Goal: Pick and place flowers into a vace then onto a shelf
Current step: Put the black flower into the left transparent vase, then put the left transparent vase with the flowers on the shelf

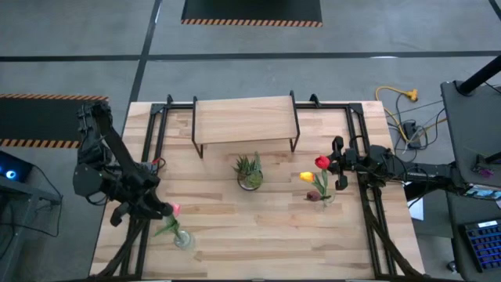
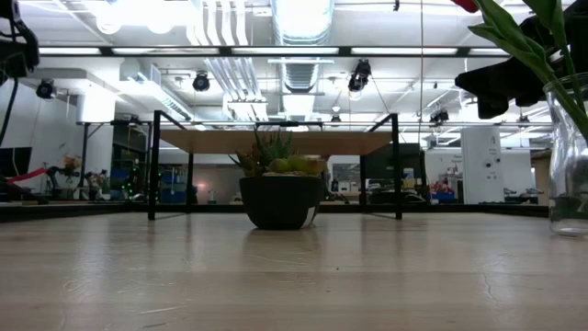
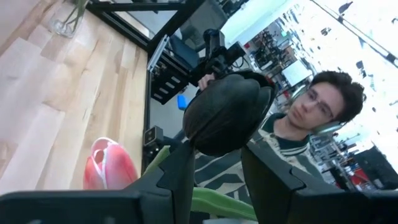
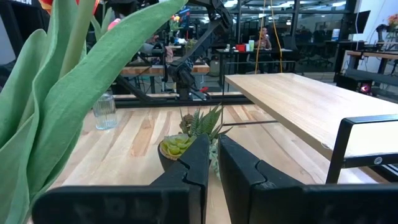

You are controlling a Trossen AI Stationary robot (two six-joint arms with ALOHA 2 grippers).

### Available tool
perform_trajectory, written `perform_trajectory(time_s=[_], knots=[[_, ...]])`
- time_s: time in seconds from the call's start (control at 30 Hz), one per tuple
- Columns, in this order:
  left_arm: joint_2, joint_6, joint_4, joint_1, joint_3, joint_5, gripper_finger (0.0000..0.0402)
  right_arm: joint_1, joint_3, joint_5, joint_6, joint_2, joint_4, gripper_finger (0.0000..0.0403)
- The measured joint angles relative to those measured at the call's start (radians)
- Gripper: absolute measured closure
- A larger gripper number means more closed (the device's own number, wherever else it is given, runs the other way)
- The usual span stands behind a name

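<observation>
My left gripper (image 1: 163, 210) hovers at the table's near left, part open at tulips. A pink head (image 1: 175, 208) shows beside it, and a dark maroon head (image 3: 227, 112) stands just past the fingers. Their green stems slant down to a small glass vase (image 1: 182, 239). My right gripper (image 1: 332, 164) is shut and empty beside a second glass vase (image 2: 570, 156). That vase holds red (image 1: 322, 162), yellow (image 1: 307, 177) and maroon (image 1: 313, 196) tulips, with their leaves (image 4: 74, 93) close by its fingers. The shelf (image 1: 244, 119) stands at the far middle. My left gripper holds its two fingers part open by green stems, just below the flower heads, coming level from the table's left. The pink head (image 3: 112, 165) and the maroon head stick out past the fingers. The stems hang slanting below the fingers toward the glass vase; how they sit in it is too small to tell.
A small spiky potted plant (image 1: 250, 172) sits mid-table in front of the shelf. Black frame rails (image 1: 156, 133) run along both table sides. Bare wood lies between the two vases. A person (image 3: 311, 106) sits beyond the table's left side.
</observation>
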Motion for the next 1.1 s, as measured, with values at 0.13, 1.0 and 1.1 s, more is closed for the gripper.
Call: perform_trajectory(time_s=[0.13,1.0,1.1], knots=[[-0.003,-0.017,0.0,0.0,0.0,-0.002,0.0287,0.0,0.0,0.0,0.0,0.0,0.0,0.0374],[0.199,-0.061,-0.062,0.0,-0.001,0.122,0.0287,0.0,0.0,0.0,-0.006,-0.001,-0.007,0.0374],[0.197,-0.17,-0.062,0.0,-0.001,0.232,0.0287,0.0,0.0,0.0,-0.006,-0.001,-0.007,0.0374]])
